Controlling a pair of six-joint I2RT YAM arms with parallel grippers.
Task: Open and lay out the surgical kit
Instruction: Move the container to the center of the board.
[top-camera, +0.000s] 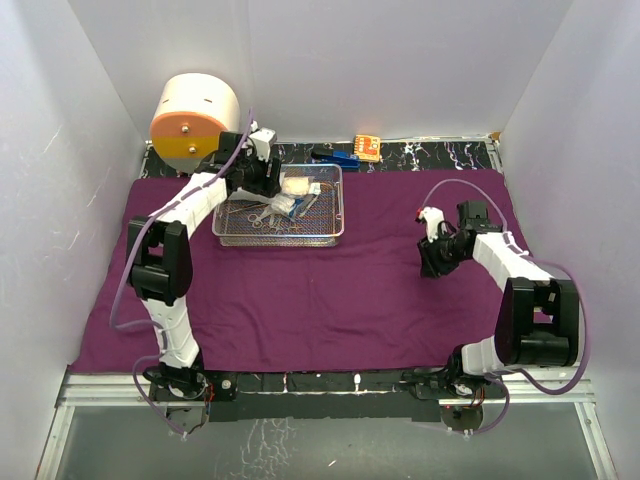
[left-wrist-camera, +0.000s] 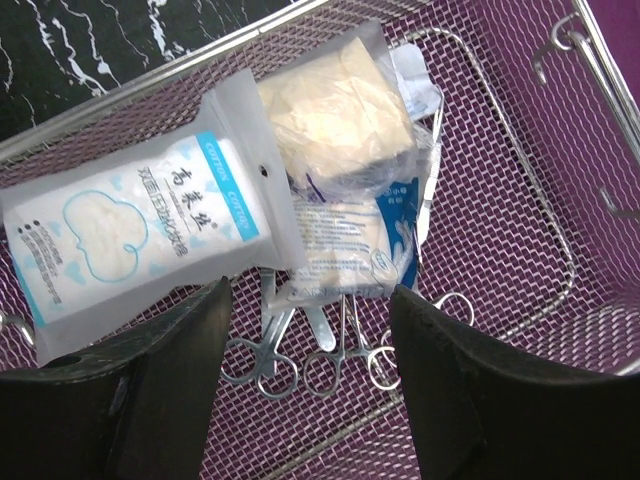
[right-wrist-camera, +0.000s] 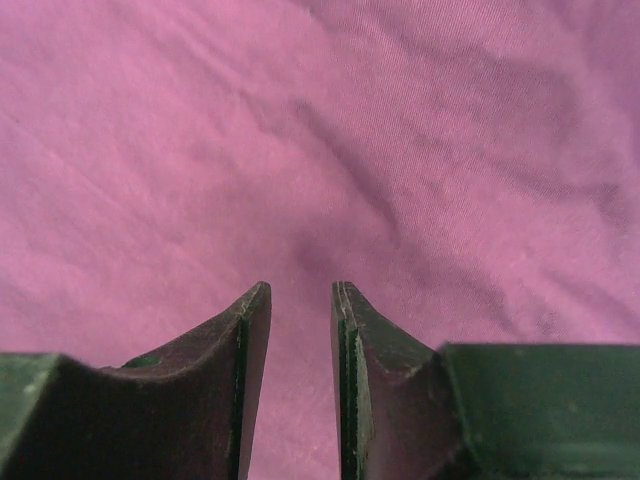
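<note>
The purple cloth wrap (top-camera: 330, 290) lies spread flat over the table. The silver wire-mesh tray (top-camera: 335, 236) sits on it at the back left. In the left wrist view the tray (left-wrist-camera: 500, 210) holds a cotton packet (left-wrist-camera: 140, 225), a gauze packet (left-wrist-camera: 335, 115), a blue-and-white packet (left-wrist-camera: 350, 235), ring-handled forceps (left-wrist-camera: 335, 365) and a slim steel tool (left-wrist-camera: 432, 170). My left gripper (top-camera: 272, 198) (left-wrist-camera: 310, 290) hovers open over the tray's contents, holding nothing. My right gripper (top-camera: 432, 264) (right-wrist-camera: 300, 287) is low over bare cloth (right-wrist-camera: 320, 130) at the right, jaws slightly apart and empty.
A cream-and-orange round drum (top-camera: 193, 118) stands at the back left, just behind the tray. A small blue item (top-camera: 340, 157) and an orange item (top-camera: 367, 147) lie on the dark marbled strip behind the cloth. White walls close in on three sides.
</note>
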